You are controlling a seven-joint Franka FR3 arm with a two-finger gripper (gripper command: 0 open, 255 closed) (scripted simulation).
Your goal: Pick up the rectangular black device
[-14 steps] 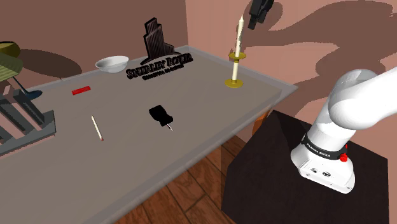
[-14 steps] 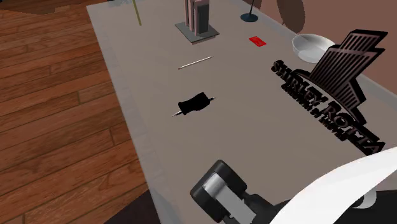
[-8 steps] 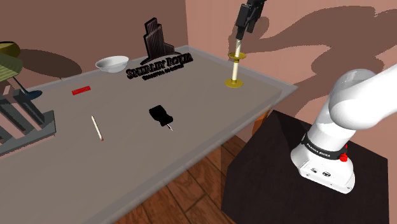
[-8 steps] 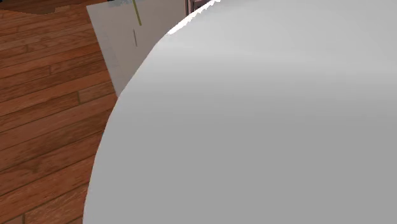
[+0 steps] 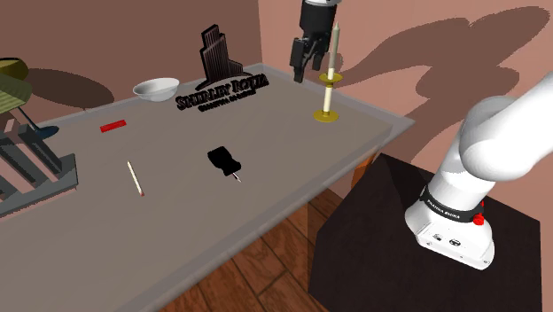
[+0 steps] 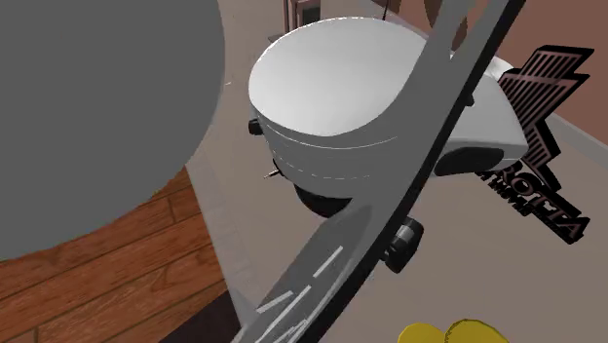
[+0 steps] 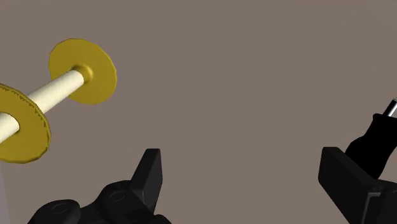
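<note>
The rectangular black device point(image 5: 223, 159) lies flat on the grey table point(image 5: 266, 204), near its middle, with a thin white tip at one end. My black gripper point(image 5: 303, 74) hangs open well above the table's far side, just to the shoulder view's left of the candle in the gold holder point(image 5: 329, 89), and far from the device. In the wrist view the fingers point(image 7: 150, 173) stand wide apart with bare table between them. The device point(image 7: 376, 141) peeks in beside the other finger, and the candle holder point(image 7: 81, 79) is off to the opposite side.
A black lettered skyline sign point(image 5: 221, 84), a white bowl point(image 5: 156, 88), a small red piece point(image 5: 112, 126) and a thin stick point(image 5: 135, 177) share the table. A slatted rack point(image 5: 35, 168) stands at the shoulder view's left. My white arm point(image 6: 341, 97) blocks much of the second exterior view.
The gripper has swung down and toward the shoulder view's left, from the right of the candle's top to its left side. The arm moved across the second exterior camera. The device has not moved.
</note>
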